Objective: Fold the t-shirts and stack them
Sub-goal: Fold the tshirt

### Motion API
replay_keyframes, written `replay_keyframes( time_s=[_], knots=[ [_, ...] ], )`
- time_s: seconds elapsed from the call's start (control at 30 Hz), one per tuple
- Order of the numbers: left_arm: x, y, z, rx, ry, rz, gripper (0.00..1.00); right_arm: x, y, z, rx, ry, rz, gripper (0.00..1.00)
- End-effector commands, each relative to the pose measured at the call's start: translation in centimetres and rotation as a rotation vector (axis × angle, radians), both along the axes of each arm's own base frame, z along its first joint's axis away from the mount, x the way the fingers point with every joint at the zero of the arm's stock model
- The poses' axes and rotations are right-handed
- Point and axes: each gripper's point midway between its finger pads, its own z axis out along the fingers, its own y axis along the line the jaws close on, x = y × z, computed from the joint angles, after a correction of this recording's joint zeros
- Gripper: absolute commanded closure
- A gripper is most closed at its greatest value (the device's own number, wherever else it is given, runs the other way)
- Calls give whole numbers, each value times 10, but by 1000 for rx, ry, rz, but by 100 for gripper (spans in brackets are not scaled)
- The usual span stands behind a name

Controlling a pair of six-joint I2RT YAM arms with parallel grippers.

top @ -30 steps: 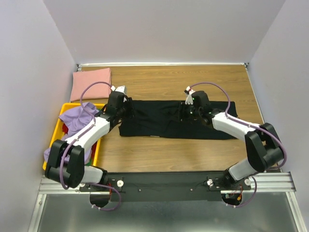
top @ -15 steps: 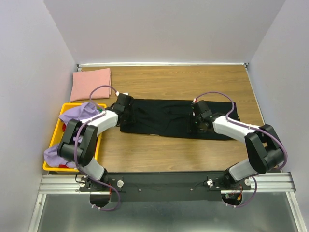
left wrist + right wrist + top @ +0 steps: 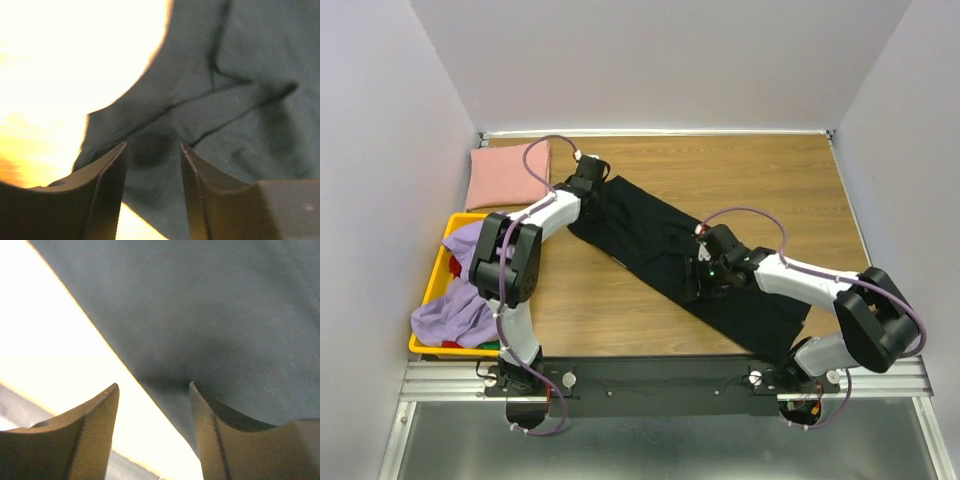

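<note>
The black t-shirt (image 3: 650, 235) lies spread in a long diagonal strip from the far left toward the near right of the table. My left gripper (image 3: 592, 172) is at its far-left end, jaws open and low over the dark cloth (image 3: 240, 100), nothing pinched between them (image 3: 153, 146). My right gripper (image 3: 692, 280) is at the shirt's near edge around its middle, jaws open (image 3: 154, 386) and straddling the cloth's edge (image 3: 200, 305). The folded pink t-shirt (image 3: 505, 172) rests in the far-left corner. The lavender t-shirt (image 3: 450, 315) is bunched in the crate.
The yellow crate (image 3: 445, 250) stands at the left edge of the table, beside the left arm. White walls close in the back and both sides. Bare wood (image 3: 760, 180) shows at the far right and at the near left (image 3: 600, 310).
The black shirt has swung from lying straight across the table to a diagonal. My left gripper went toward the far side, my right gripper came nearer and leftward. Both jaws stayed apart.
</note>
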Motion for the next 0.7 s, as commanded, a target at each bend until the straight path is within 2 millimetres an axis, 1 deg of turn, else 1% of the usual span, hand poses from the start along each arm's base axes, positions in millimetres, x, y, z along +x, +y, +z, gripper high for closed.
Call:
replay_keyframes(
  time_s=[0.0, 0.07, 0.1, 0.13, 0.2, 0.23, 0.27, 0.3, 0.33, 0.37, 0.4, 0.43, 0.47, 0.5, 0.53, 0.6, 0.63, 0.67],
  knots=[
    [15, 20, 110, 34, -256, 52, 44, -9, 29, 51, 125, 2, 86, 32],
    [10, 32, 152, 43, -362, 86, 42, 8, 41, 77, 156, -79, 125, 30],
    [4, 37, 172, 40, -413, 98, 40, 26, 56, 106, 198, -152, 159, 30],
    [-12, 49, 204, 35, -495, 128, 35, 34, 63, 102, 183, -161, 209, 30],
    [-31, 62, 234, 22, -584, 166, 28, 47, 83, 109, 211, -171, 282, 30],
    [-54, 72, 253, 1, -646, 184, 22, 63, 98, 107, 212, -186, 328, 30],
    [-65, 76, 259, -10, -676, 192, 20, 70, 106, 106, 218, -188, 346, 30],
    [-86, 84, 285, -49, -764, 202, 18, 76, 115, 105, 235, -188, 373, 30],
    [-97, 87, 275, -55, -762, 203, 10, 91, 130, 100, 243, -192, 401, 30],
    [-107, 90, 277, -73, -784, 207, 8, 95, 138, 99, 261, -187, 424, 31],
    [-116, 92, 280, -95, -808, 213, 7, 103, 147, 97, 281, -195, 440, 30],
    [-133, 93, 281, -130, -841, 193, 6, 113, 160, 91, 299, -192, 467, 30],
    [-139, 92, 282, -144, -860, 176, 6, 117, 168, 87, 312, -187, 483, 30],
    [-152, 94, 291, -173, -906, 167, 6, 122, 174, 83, 325, -184, 493, 31],
    [-155, 91, 275, -185, -890, 153, 6, 130, 184, 72, 332, -177, 512, 31],
    [-160, 88, 268, -206, -903, 132, 6, 137, 192, 62, 345, -172, 534, 31],
    [-164, 87, 257, -214, -898, 120, 6, 142, 195, 54, 340, -177, 543, 31],
    [-164, 83, 253, -227, -898, 100, 6, 151, 198, 41, 325, -174, 535, 31]
  ],
)
